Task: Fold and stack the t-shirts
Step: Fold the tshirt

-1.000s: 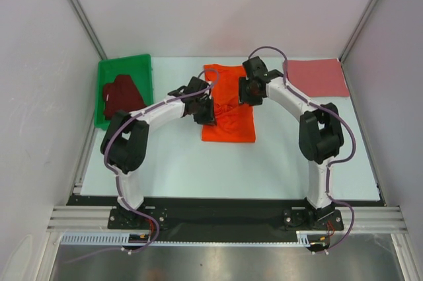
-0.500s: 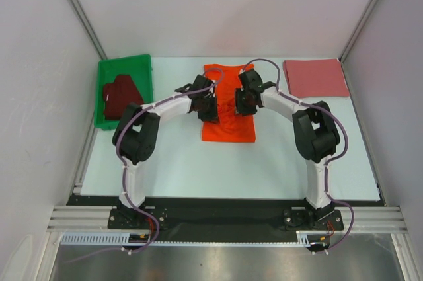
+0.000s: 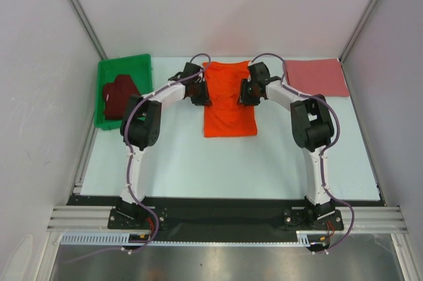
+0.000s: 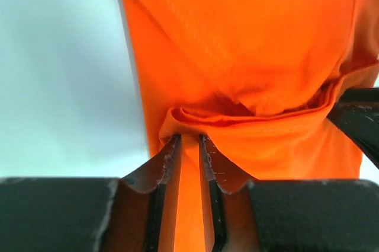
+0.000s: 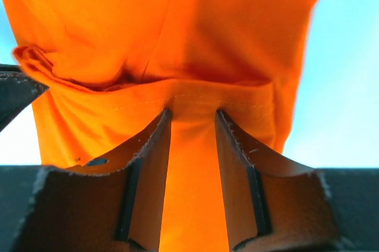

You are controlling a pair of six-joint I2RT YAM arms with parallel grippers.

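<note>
A fold of the orange t-shirt (image 4: 249, 38) is pinched between the narrowly set jaws of the left gripper (image 4: 189, 140). Its opposite edge lies at the partly open jaws of the right gripper (image 5: 192, 112). In the top view, the shirt is held at upper centre of the table (image 3: 231, 168). The pink t-shirt (image 3: 316, 77) is seen folded at upper right, and the maroon t-shirt (image 3: 122, 94) is seen in the green bin (image 3: 125, 63) at upper left.

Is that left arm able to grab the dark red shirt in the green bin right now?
Probably not right now: the left claw is pinching the orange shirt. Once it lets go, likely yes; the maroon shirt lies uncovered in the green bin nearby.
</note>
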